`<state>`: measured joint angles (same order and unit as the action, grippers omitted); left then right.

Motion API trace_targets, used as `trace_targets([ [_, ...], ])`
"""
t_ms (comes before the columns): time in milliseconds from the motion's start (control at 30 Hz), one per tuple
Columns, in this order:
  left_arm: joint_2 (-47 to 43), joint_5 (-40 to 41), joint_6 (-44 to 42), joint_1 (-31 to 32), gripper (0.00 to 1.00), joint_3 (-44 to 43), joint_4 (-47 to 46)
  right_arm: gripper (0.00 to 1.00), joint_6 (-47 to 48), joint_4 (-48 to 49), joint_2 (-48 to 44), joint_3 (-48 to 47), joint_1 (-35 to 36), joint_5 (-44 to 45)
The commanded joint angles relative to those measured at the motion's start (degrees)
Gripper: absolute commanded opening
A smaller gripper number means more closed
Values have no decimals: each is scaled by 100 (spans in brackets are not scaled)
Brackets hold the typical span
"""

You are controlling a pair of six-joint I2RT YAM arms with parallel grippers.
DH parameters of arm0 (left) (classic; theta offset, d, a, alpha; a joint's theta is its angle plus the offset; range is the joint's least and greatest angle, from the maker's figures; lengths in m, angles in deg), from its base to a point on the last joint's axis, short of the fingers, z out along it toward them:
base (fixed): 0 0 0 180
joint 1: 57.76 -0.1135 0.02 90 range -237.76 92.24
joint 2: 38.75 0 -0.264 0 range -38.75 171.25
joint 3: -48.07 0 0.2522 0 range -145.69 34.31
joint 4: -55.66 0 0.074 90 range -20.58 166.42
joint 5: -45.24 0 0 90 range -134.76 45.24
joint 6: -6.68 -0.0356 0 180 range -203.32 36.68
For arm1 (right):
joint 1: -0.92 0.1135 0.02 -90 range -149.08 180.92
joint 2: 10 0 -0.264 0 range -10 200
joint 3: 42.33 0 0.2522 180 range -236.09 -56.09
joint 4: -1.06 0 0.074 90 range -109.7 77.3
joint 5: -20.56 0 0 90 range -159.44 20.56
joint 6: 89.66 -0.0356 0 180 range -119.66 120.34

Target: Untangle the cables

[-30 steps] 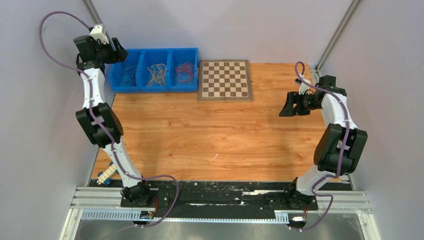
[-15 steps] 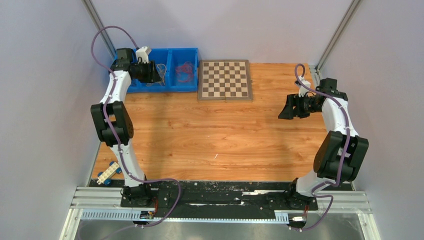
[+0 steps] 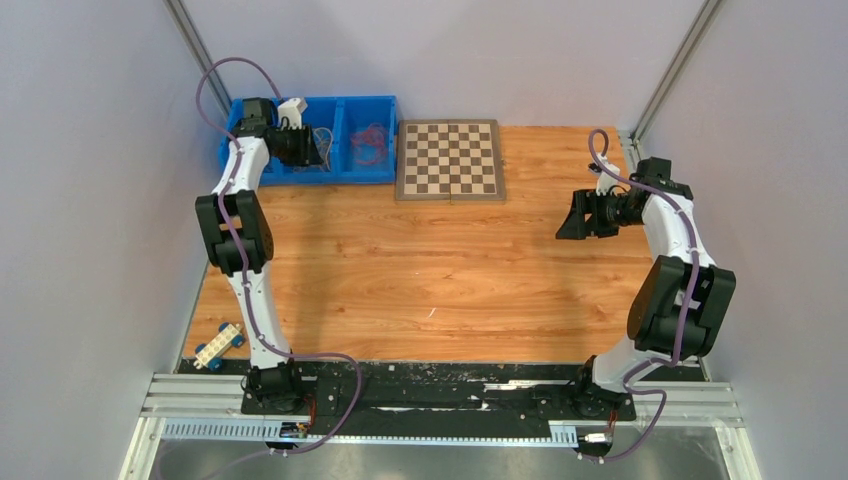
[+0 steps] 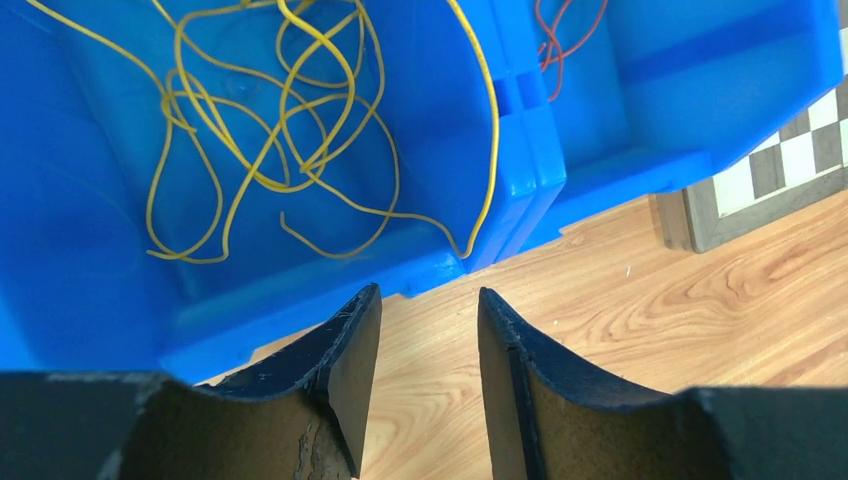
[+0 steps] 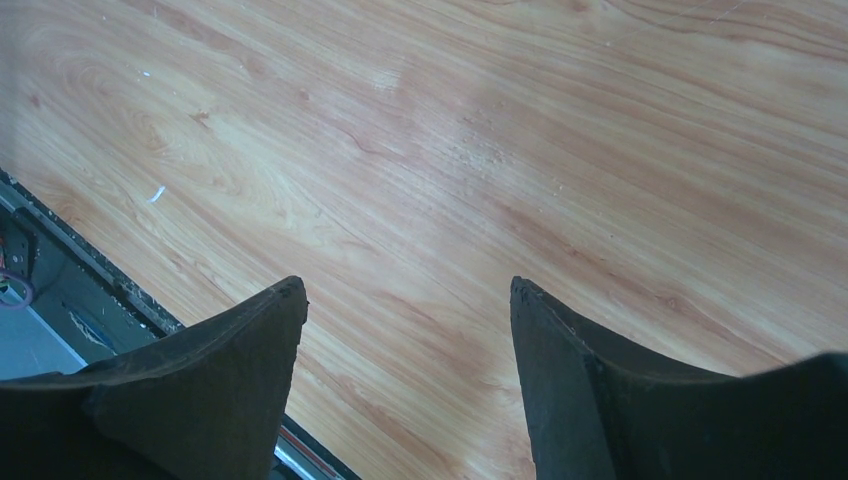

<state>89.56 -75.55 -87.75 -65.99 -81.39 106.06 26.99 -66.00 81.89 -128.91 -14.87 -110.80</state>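
Swinging rightward over the last second, the left hand has quit the left end of the blue three-compartment plastic bin and now hangs at the front lip of its middle compartment, fingers slightly parted, gripping nothing. Loose yellow cables lie in that compartment, thin red cables in the one to its right. The right hand, spread wide and empty, stays over the wooden counter well right of the bin. Probably lining up on the yellow bundle.

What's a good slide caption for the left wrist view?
Open left gripper hovering at the near edge of the blue bin holding tangled yellow cables.
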Motion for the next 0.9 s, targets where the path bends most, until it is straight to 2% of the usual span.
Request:
trace_targets([
  [0,112,-68,-115,32,49,-285,56,73,-88,126,102,-271,30,38],
  [333,339,-147,-106,85,53,-364,-44,73,-143,154,294,-430,32,181],
  [567,565,-175,279,85,52,-690,-377,73,-115,149,286,-386,26,307],
  [867,995,631,543,85,42,-1141,-884,73,-55,136,148,-242,32,460],
])
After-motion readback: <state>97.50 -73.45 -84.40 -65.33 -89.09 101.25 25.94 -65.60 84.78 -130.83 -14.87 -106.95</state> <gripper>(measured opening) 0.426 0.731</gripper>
